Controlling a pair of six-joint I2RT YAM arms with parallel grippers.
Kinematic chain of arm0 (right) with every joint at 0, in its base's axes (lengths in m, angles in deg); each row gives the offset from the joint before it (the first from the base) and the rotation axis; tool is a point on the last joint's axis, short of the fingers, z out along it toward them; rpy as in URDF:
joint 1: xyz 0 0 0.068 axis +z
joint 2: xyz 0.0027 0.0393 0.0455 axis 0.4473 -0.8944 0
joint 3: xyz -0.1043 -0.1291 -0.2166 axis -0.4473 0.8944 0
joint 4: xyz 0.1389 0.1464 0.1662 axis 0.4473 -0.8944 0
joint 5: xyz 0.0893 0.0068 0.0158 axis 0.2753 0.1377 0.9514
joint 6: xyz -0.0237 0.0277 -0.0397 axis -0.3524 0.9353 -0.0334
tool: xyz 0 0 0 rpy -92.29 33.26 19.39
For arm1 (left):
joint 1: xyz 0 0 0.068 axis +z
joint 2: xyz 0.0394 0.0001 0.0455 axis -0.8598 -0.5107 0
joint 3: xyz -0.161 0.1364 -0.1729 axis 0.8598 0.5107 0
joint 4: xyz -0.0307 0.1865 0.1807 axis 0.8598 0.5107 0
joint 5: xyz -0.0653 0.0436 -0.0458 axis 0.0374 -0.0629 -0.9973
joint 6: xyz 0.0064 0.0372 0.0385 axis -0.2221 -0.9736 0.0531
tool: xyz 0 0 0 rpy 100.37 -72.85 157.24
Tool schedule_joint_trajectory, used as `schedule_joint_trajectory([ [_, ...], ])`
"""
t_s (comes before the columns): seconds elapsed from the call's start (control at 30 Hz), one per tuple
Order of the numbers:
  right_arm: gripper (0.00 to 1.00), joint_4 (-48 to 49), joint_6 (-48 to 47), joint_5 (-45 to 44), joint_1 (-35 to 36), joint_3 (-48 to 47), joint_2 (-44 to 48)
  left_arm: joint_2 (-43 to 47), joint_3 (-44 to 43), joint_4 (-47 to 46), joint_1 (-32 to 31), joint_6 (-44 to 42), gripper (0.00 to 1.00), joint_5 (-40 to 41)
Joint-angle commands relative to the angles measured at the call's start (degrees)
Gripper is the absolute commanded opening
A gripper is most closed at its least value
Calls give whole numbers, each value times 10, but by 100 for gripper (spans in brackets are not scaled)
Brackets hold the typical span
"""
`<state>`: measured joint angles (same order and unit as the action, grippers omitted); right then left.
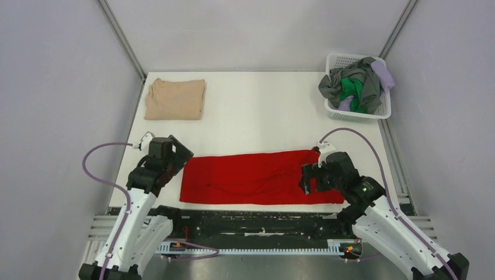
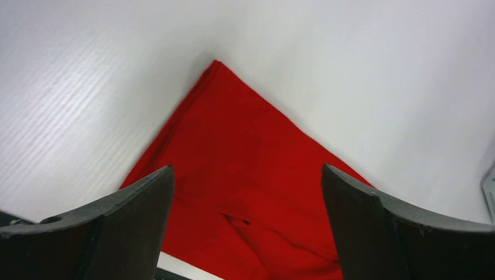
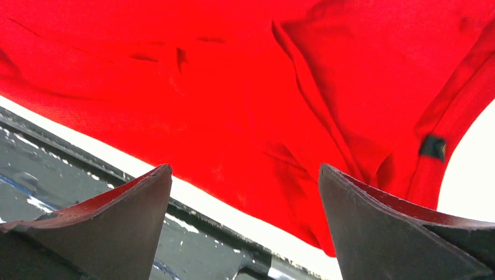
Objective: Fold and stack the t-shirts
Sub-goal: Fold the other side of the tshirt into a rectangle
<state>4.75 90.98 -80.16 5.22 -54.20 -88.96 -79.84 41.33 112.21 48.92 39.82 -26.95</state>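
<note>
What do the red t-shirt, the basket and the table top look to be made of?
Red t-shirt: soft matte cloth, probably cotton knit; it lies limp with creases. Basket: white plastic, seemingly rigid; moulded mesh walls. Table top: white ribbed sheet, possibly corrugated plastic; fine parallel lines show in the left wrist view.

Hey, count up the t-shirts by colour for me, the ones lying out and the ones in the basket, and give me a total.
Red t-shirt, part-folded: 1
Beige t-shirt, folded: 1
Grey t-shirt, in the basket: 1
Green t-shirt, in the basket: 1
Lavender t-shirt, in the basket: 1
Total: 5 visible; the heap may hide more.
</note>
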Motion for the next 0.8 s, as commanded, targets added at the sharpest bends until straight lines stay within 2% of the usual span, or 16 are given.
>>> schedule_joint_trajectory([
  [0.0, 98, 86, -5, -59, 3, -29, -38, -61, -6, -110, -3, -36, 100, -120],
  [0.1, 98, 142, 47, -122, 1, -3, -87, -128, 8, -165, -9, -46, 100, -199],
  [0.2, 98, 244, 60, -132, -6, 21, -135, -187, 16, -196, -29, -56, 100, -218],
  [0.27, 98, 331, 64, -104, -8, 34, -164, -221, 17, -201, -42, -65, 100, -216],
  [0.33, 98, 362, 53, -51, -10, 27, -205, -240, 21, -200, -50, -73, 100, -212],
  [0.5, 98, 350, 6, -4, -9, 21, -270, -247, 48, -201, -53, -73, 100, -175],
  [0.63, 98, 338, -34, 14, -10, 40, -262, -242, 50, -199, -53, -78, 100, -168],
  [0.77, 98, 283, -77, 102, -10, 40, -239, -243, 39, -185, -53, -83, 100, -136],
])
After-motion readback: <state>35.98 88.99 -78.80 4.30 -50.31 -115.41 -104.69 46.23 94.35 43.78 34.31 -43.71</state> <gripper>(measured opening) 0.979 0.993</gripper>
